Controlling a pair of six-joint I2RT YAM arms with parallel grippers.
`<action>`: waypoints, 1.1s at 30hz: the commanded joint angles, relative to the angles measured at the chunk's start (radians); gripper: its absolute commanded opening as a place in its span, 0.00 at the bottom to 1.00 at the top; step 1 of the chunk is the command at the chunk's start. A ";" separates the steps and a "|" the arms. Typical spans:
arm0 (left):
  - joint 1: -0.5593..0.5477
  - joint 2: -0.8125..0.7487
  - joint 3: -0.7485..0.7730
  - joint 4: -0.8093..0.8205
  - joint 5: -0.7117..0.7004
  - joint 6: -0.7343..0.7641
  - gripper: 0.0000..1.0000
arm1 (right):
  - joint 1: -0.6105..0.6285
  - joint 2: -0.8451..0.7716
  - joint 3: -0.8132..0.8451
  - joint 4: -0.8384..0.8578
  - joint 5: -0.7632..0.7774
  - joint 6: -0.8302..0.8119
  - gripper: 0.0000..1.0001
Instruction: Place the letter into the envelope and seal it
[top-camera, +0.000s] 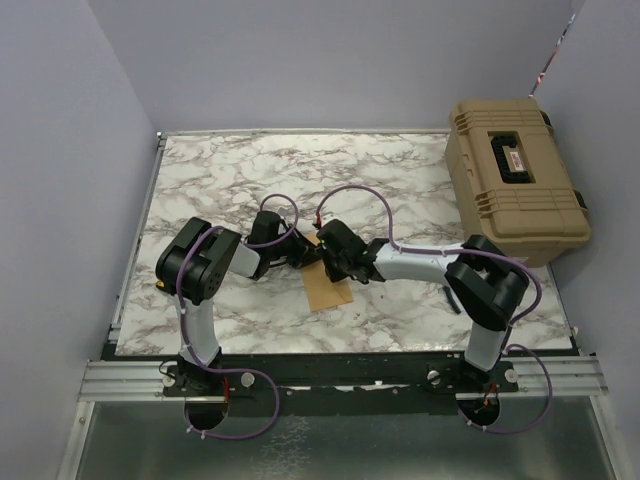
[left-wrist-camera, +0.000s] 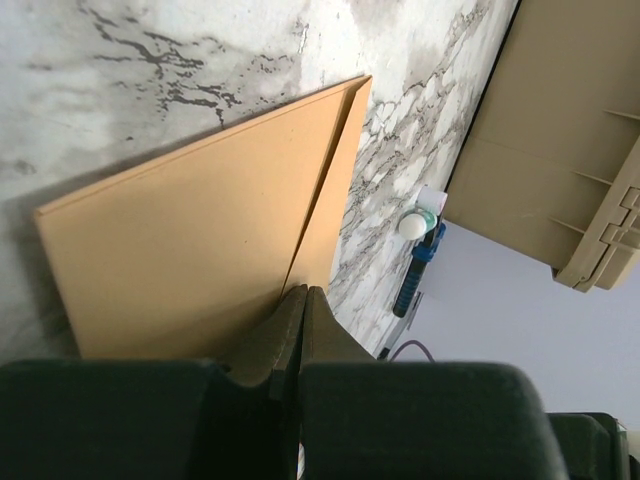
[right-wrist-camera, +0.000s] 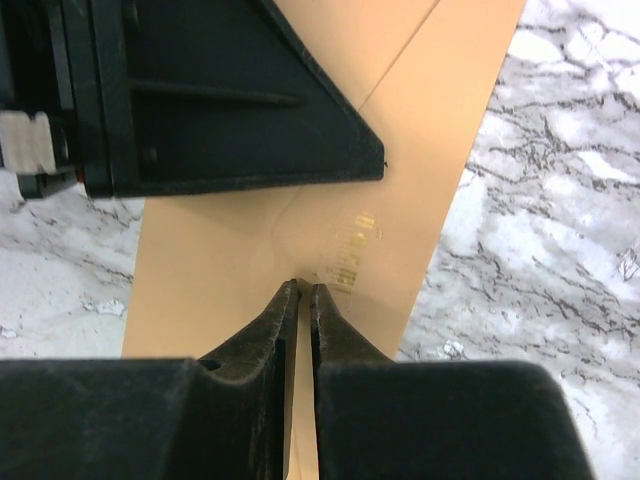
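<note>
Table: we find a dark tool on the marble table (top-camera: 250, 170) to the right of the work.
Case: the tan case (top-camera: 515, 195) sits at the far right, well apart.
Envelope: the envelope (left-wrist-camera: 190, 230) lies mid-table between the two arms. Its long axis runs roughly near-to-far.
Letter: we see no separate sheet. We judge the letter is probably inside already.
Left gripper: the left gripper (left-wrist-camera: 303, 292) is closed tight, tips at the fold line (left-wrist-camera: 325, 180). We cannot tell whether it nips any paper.
Right gripper: the right gripper (right-wrist-camera: 303, 290) shows a thin slit only, tips on or just over the panel. We cannot tell whether it has a hold.
Governing relation: the envelope stretches straight ahead of both sets of fingertips, and neither arm is clearly nearer.
Clearance: the grippers nearly touch, and we judge that closeness to be the only constraint on pressing the flap.
</note>
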 joint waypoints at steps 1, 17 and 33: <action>0.005 0.071 -0.034 -0.204 -0.088 0.078 0.00 | 0.018 0.014 -0.086 -0.235 -0.041 0.017 0.10; 0.006 0.001 0.052 -0.327 -0.053 0.189 0.00 | 0.016 -0.150 -0.094 -0.341 -0.006 0.070 0.10; 0.009 -0.051 0.305 -0.436 -0.067 0.375 0.11 | 0.009 -0.013 0.170 -0.194 0.137 0.187 0.09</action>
